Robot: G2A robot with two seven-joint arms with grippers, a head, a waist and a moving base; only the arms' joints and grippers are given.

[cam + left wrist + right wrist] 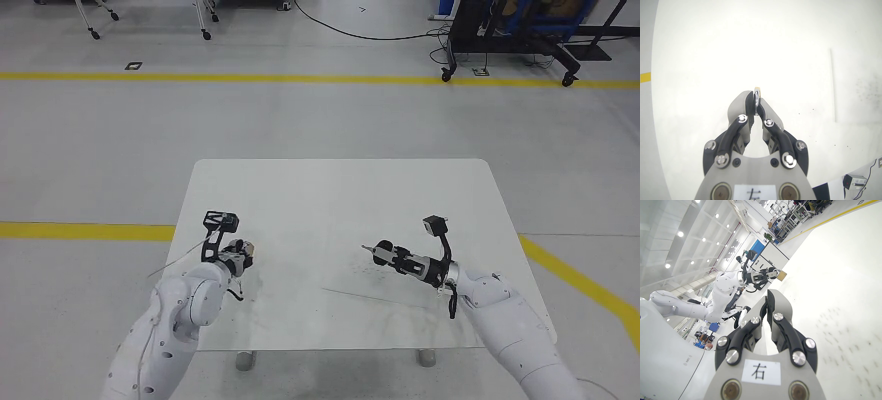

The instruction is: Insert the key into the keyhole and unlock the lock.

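Note:
My left gripper (756, 99) is shut on the silver shackle of a small brass padlock (757, 89), which sticks out past its fingertips. From the right wrist view that padlock (782, 275) hangs in the left gripper (774, 273) above the white table's left side. Seen from above, the padlock (247, 247) is a small tan spot at the left gripper (241, 255). My right gripper (381, 251) hovers over the table's right half, pointing left toward the padlock, with a thin silver key (367, 247) tip protruding. Its fingers (770, 302) are pressed together, hiding the key's head.
The white table (340, 190) spans the space between the arms, with bare surface between the two grippers. Dark specks (840, 328) mark the table under the right arm. Yellow floor lines and a black equipment cart (515, 35) lie beyond the table's far edge.

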